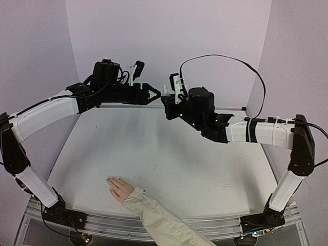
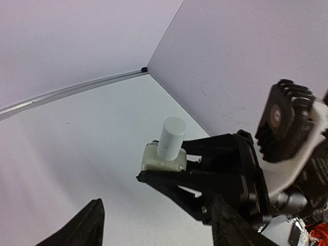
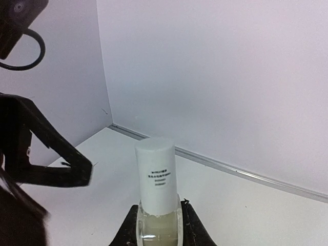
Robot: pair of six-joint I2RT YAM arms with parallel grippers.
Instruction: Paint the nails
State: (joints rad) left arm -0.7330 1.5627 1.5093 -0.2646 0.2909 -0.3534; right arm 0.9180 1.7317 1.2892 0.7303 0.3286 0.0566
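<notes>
The step in hand looks like uncapping, since no brush is out and the white cylindrical cap (image 3: 155, 174) sits fully on the small bottle of pale clear glass (image 3: 158, 231). The right arm (image 1: 256, 130) carries that bottle upright, its jaws clamped on the glass body below the cap, raised above the far side of the white counter (image 1: 169, 154) near the back wall. The left arm (image 1: 46, 110) reaches in from the other side to meet it. Its jaws stand spread and hold nothing, and in the left wrist view the cap (image 2: 170, 137) lies ahead of their gap, not touched by either finger. The pale pink, flat mannequin hand (image 1: 120, 187) with the cream fabric sleeve (image 1: 159, 220) lies palm down at the near edge of the counter, well apart from both arms, fingertips pointing toward the far left. The nails are too small to make out from above. The next move seems to call for centring the spread jaws on the cap, closing on it and twisting it off while the right arm keeps the bottle upright. An off-centre grip could slip on the smooth cap or tip the bottle.
</notes>
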